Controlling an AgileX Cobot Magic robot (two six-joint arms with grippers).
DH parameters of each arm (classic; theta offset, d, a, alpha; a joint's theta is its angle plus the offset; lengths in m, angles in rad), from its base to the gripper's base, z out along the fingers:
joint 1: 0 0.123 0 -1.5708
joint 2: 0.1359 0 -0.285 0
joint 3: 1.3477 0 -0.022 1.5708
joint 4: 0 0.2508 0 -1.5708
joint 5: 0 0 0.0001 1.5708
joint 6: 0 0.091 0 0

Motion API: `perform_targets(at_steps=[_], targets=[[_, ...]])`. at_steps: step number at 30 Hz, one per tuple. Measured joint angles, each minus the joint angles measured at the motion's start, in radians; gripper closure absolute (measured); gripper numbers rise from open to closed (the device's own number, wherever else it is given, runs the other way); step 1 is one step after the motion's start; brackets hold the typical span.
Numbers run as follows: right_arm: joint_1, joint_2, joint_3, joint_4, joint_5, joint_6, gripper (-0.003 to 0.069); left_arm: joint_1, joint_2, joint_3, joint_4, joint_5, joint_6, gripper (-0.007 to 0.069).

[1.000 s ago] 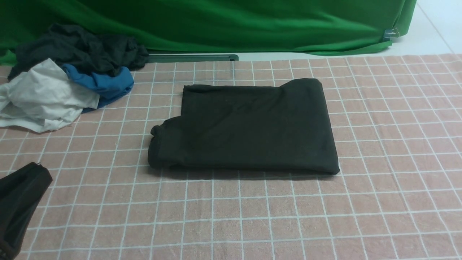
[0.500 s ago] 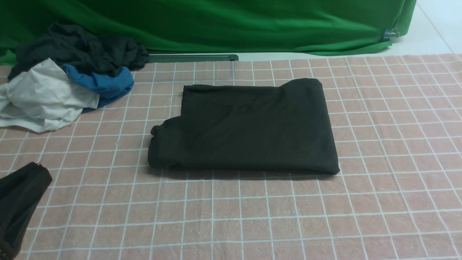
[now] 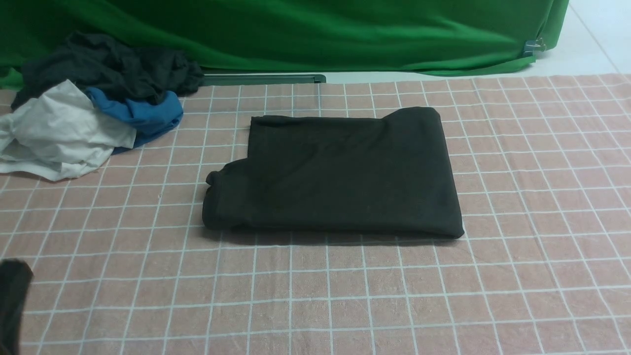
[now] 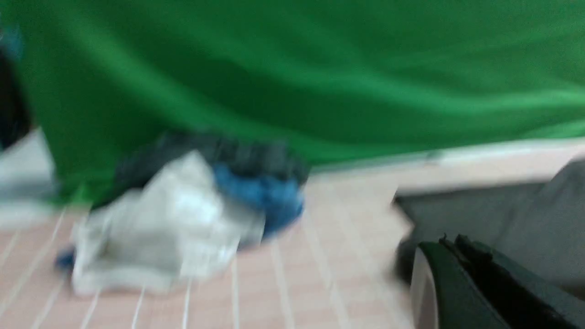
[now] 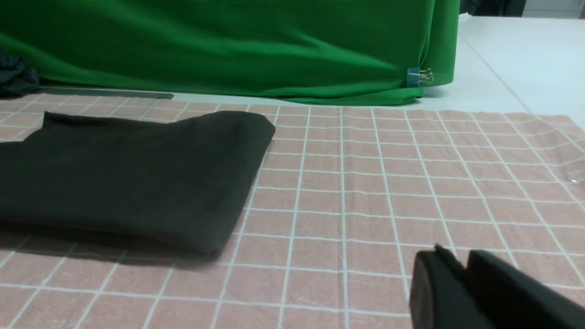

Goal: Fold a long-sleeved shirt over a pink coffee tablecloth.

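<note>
Front view, from the left: the left gripper (image 3: 12,301) shows only as a dark shape at the lower edge, its fingers (image 4: 461,274) pressed together and empty. Behind it a heap of black, white and blue clothes (image 3: 93,106) lies near the green cloth (image 3: 296,34). The long-sleeved shirt (image 3: 340,175) lies folded into a flat rectangle at the middle of the pink coffee tablecloth (image 3: 542,197). The right gripper (image 5: 461,278) is held level well above bare tablecloth right of the shirt, fingers slightly apart, holding nothing.
</note>
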Motion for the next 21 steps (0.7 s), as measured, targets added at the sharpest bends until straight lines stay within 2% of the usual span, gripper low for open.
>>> perform_targets(at_steps=[4,21], targets=[[0.000,0.000,0.000,0.000,0.000,0.000,0.0564,0.028,-0.004,0.043,-0.036,0.070,0.004,0.0605],[0.000,0.000,0.000,-0.001,0.000,0.000,0.0543,0.028,-0.006,0.044,-0.047,0.063,0.012,0.0605]])
